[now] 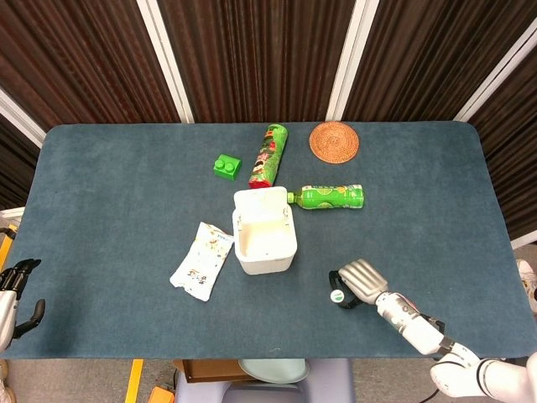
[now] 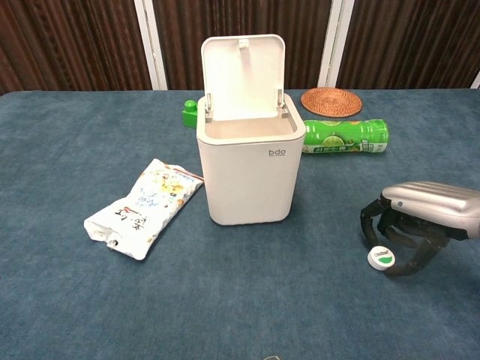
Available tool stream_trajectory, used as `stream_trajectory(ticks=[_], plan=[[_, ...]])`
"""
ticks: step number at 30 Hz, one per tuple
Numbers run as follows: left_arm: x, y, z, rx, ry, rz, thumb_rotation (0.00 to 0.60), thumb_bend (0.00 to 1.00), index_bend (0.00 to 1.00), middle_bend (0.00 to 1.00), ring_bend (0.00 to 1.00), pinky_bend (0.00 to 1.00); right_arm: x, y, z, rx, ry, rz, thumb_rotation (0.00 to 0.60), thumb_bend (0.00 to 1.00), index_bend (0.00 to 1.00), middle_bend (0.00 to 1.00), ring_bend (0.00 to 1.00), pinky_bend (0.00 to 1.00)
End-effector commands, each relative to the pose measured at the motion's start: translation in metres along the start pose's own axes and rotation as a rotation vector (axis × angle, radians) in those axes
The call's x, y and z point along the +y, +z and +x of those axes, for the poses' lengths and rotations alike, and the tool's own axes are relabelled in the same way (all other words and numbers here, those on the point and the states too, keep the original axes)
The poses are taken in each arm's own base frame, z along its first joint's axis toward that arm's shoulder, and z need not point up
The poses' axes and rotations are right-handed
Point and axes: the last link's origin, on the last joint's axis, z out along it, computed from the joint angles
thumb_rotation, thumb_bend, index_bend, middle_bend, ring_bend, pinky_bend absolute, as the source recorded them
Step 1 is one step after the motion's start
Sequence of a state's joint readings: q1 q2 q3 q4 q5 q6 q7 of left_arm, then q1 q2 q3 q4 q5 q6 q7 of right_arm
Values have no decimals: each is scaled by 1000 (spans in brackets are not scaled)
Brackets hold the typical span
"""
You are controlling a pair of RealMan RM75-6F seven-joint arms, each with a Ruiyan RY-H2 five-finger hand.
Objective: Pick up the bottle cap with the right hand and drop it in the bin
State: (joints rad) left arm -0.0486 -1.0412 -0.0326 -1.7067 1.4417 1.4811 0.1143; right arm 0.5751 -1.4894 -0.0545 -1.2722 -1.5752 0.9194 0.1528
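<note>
The white bottle cap (image 2: 381, 257) with a green print lies low at the table surface on the right front, also seen as the cap (image 1: 336, 295) in the head view. My right hand (image 2: 420, 217) arches over it, dark fingers (image 2: 369, 223) curled down on its left and the thumb under its right, pinching it. From above, the right hand (image 1: 361, 280) covers the spot just right of the cap. The white bin (image 2: 251, 169) stands with its lid up, left of and behind the hand. My left hand (image 1: 13, 290) hangs off the table's left front corner, holding nothing, fingers apart.
A green drink bottle (image 2: 345, 136) lies behind the right hand, with a woven coaster (image 2: 331, 101) further back. A snack packet (image 2: 142, 207) lies left of the bin. A green block (image 1: 226, 167) and a chips tube (image 1: 268, 154) sit behind the bin.
</note>
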Motion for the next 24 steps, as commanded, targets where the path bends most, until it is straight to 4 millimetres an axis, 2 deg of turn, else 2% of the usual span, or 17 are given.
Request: stream_trajectory(ticks=[1,6,10,15,19,24], plan=[[0,0,0,-2,2,-1,600,458,150,146,186,397,2,-5,4,22,2,-3,600,300,732,923,930,1000],[1,1,-1,-5,4,-2,600,457,150,145,186,397,1,-23,29,130,15,13,600,300,734,923,931,1000],[1,1,-2,-12,8,-3,600,457,150,146,186,397,-4,-49,60,261,15,36,600,300,734,923,930,1000],[1,1,-3,-16,9,2,600,458,150,146,188,397,-15,-72,95,365,9,45,600,300,733,923,930,1000],[2,1,-4,-18,11,3,600,457,150,148,187,397,-26,-75,117,401,11,51,600,299,733,923,930,1000],[3,2,-5,-24,15,-3,600,457,150,150,189,398,-41,-57,138,380,47,68,600,301,731,923,930,1000]])
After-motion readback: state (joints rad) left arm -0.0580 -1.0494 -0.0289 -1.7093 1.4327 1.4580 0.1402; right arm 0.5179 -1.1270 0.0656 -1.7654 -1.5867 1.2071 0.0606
